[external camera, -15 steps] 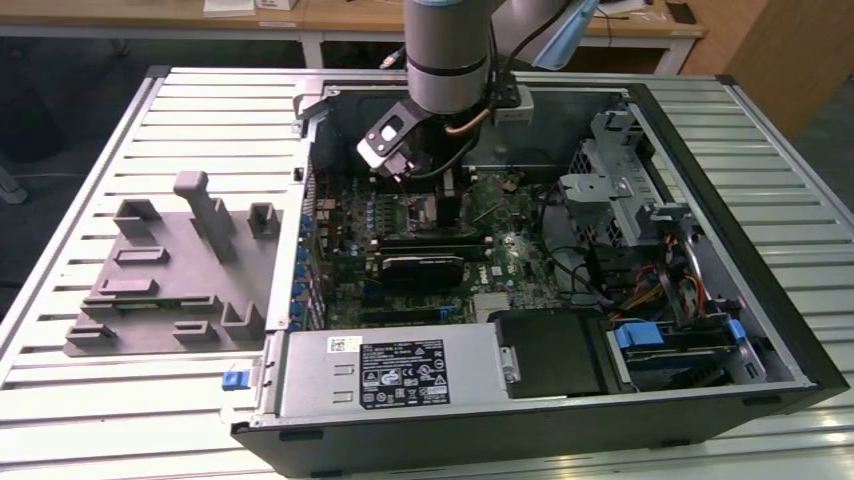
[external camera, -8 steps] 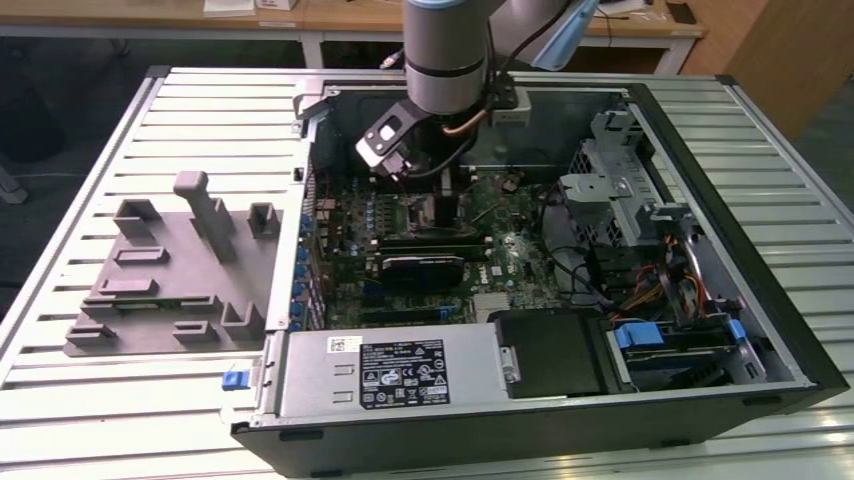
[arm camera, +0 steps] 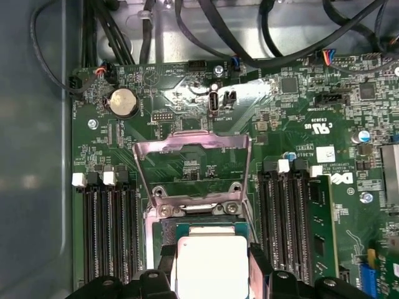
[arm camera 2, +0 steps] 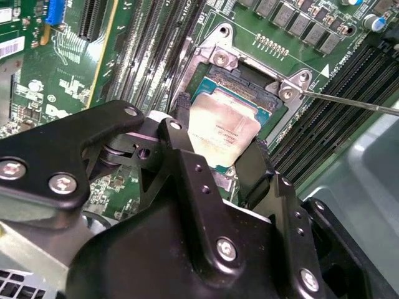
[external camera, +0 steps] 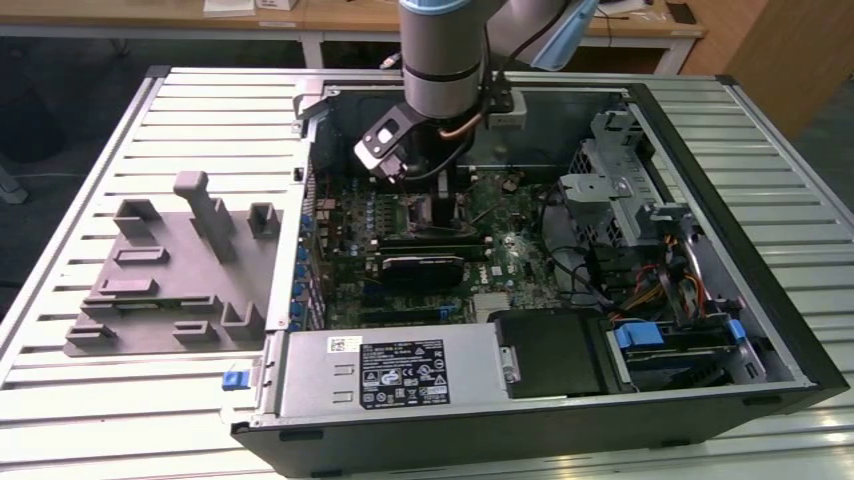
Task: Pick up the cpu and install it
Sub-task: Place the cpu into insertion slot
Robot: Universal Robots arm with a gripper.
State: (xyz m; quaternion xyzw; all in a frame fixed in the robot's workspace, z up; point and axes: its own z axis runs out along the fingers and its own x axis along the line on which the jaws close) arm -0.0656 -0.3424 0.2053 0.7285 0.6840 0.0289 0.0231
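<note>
**Entry: CPU installation, arm inside the case**

- Gripper (arm camera 2: 219, 132) — black, two-fingered, carried by the Universal Robots arm (external camera: 441, 50). It is lowered into an open computer case (external camera: 534, 440) that lies on its side on a slatted metal table (external camera: 80, 420).
- Gripper state: the fingers (arm camera 2: 184, 149) are set wide apart, one against each of two opposite edges of the cpu (arm camera 2: 224, 128), which they clasp between them.
- Cpu: flat and square, with a silver-grey top that looks pale and a little smudged in the second wrist view.
- Cpu location: squarely over the motherboard socket (arm camera 2: 240, 82), inside its frame (it is not possible to tell whether it rests in the socket or hangs just above it).
- Load plate (arm camera: 193, 156): a bright metal frame, tipped up and open at one edge of the socket.
- Lever (arm camera 2: 355, 104): a thin metal rod, swung out across the memory slots (arm camera: 103, 230).
- Memory slots: long black rows flanking the socket on both sides.
- Coin cell battery (arm camera: 123, 101): round and silver, on the green motherboard (arm camera: 299, 143) beyond the load plate.
- Cables (arm camera: 206, 37): black, bundled along the far edge of the board.
- Black rectangular block (external camera: 420, 268): on the board just beside the gripper, on the side nearer the exterior camera.
- Power supply (external camera: 387, 370): a grey box with labels, at the near wall of the case.
- Drive cage (external camera: 614, 190): grey metal, toward the exterior view's right.
- Grey fixture (external camera: 174, 270) — a moulded block with slots and upright posts. It lies on the table at the exterior view's left, apart from the case.
</note>
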